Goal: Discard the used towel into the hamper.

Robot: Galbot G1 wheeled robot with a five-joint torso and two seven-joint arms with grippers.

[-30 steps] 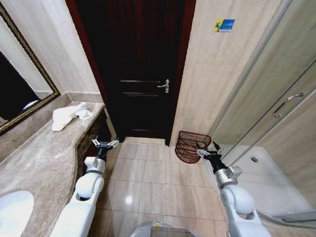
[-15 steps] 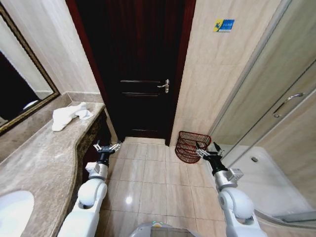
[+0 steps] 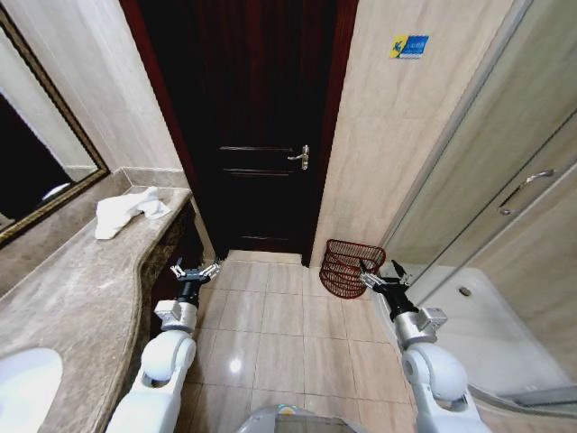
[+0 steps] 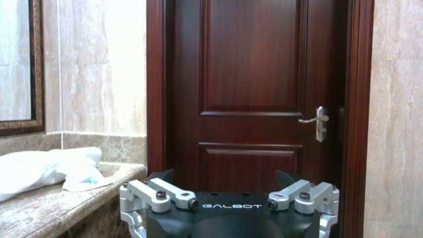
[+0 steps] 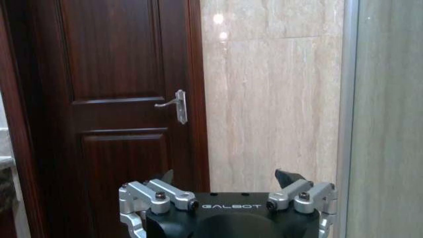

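Facing the dark wooden door from the middle of the tiled bathroom floor, you are at the very start of the job: the crumpled white towel lies untouched on the grey marble counter, in the left middle of the head view, close to the counter's far end and below the dark-framed mirror. In the left wrist view the same towel sits at the lower left of the frame, on the counter top beside the door frame.

Your left gripper hangs low in the lower centre-left of the head view, just off the counter's front edge and well below the towel; its fingers are spread apart and hold nothing. Your right gripper sits lower centre-right, fingers also spread and empty, just in front of the round red-brown wire hamper, which stands on the floor against the beige tiled wall, right of the door and next to the glass shower partition.

So the step in hand is the approach to the towel. I judge the next move calls for you to lift the left arm above counter height and carry it forward and left over the towel, with the jaws kept wide for the soft heap, before any closing; the hamper is well apart from the towel, across the floor
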